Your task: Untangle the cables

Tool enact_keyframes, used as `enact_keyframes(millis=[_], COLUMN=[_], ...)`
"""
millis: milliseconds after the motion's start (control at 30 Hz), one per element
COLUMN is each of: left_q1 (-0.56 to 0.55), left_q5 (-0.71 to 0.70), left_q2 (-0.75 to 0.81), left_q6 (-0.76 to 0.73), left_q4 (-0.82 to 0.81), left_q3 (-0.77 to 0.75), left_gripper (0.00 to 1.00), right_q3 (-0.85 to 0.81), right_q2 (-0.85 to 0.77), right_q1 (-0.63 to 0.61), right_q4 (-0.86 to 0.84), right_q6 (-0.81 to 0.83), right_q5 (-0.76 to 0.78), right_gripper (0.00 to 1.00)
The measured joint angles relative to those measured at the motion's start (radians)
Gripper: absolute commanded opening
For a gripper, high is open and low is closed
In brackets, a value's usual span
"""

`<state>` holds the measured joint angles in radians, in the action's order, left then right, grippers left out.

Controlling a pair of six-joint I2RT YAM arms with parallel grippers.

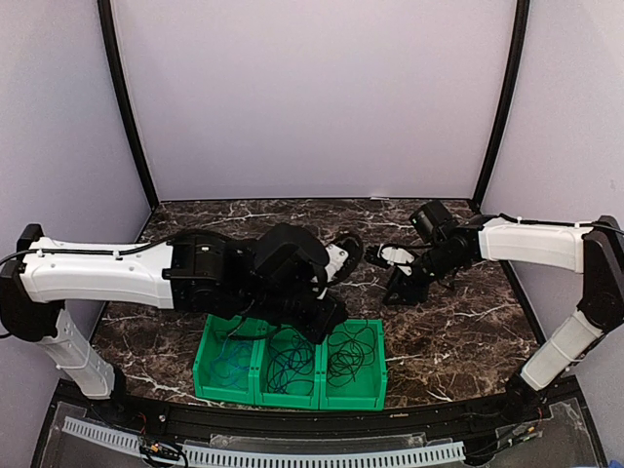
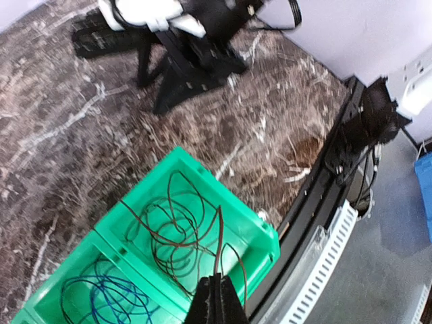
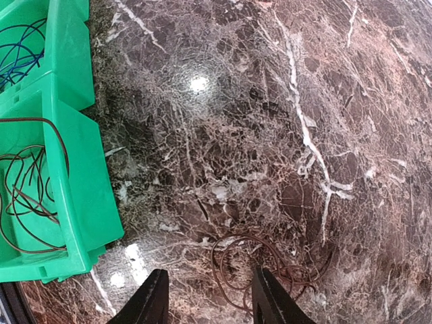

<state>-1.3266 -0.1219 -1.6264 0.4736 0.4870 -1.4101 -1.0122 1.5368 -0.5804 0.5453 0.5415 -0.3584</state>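
**Reference:** a row of three green bins (image 1: 292, 400) at the near side of the desk (image 1: 458, 341).

**Left bin:** a bright blue cable (image 1: 230, 361) lies inside in loose loops.

**Middle bin:** a darker bluish cable (image 1: 289, 359) lies inside, also in loops.

**Left gripper (image 2: 216, 287):**
- It hangs over the row, by the far edge, about where the middle and right bins meet.
- The jaws are pressed together with no gap showing.
- One straight strand of the brown cable (image 2: 177, 229) rises from the right bin to the jaw tips and appears pinched between them.
- The rest of that cable lies in wide loops on the floor of the right bin, directly below the jaws.

**Right gripper (image 3: 209, 304):**
- It stands over bare desk beyond the far right corner of the row, apart from the bins.
- The jaws are partly open, with nothing between them and nothing held.
- The tips do not touch the desk.

**Loose brown coil (image 3: 260, 266):**
- It is a small tangle of thin wire flat on the desk, off the right end of the row and apart from the bin wall.
- In the right wrist view it lies just ahead of the jaw tips, mostly before one finger and partly across the gap.
- It is close to the jaws but not gripped.
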Motion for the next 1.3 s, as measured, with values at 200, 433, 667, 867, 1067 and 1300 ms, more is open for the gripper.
enact_keyframes(millis=[200,433,667,867,1067,1300], left_q1=[0.006,-0.009,-0.014,-0.013,-0.013,-0.013], left_q5=[-0.1,-0.143,-0.308,-0.371,-0.373,-0.374], left_q2=[0.073,0.074,0.091,0.109,0.109,0.109], left_q6=[-0.028,-0.046,-0.011,-0.003,0.005,0.01], left_q4=[-0.113,-0.158,-0.217,-0.294,-0.327,-0.333], left_q3=[0.013,0.036,0.11,0.132,0.134,0.135], left_gripper=[0.0,0.0,0.0,0.0,0.0,0.0], right_q3=[0.0,0.0,0.0,-0.008,-0.1,-0.123], right_q2=[0.0,0.0,-0.008,-0.016,0.092,0.086], right_q1=[0.0,0.0,0.0,-0.016,-0.071,-0.093], right_q4=[0.0,0.0,0.012,0.017,0.011,-0.047], right_q6=[-0.001,-0.002,0.017,0.06,0.074,0.062], right_q5=[0.003,0.004,-0.097,-0.243,-0.365,-0.535], right_gripper=[0.44,0.44,0.55,0.59,0.62,0.62])
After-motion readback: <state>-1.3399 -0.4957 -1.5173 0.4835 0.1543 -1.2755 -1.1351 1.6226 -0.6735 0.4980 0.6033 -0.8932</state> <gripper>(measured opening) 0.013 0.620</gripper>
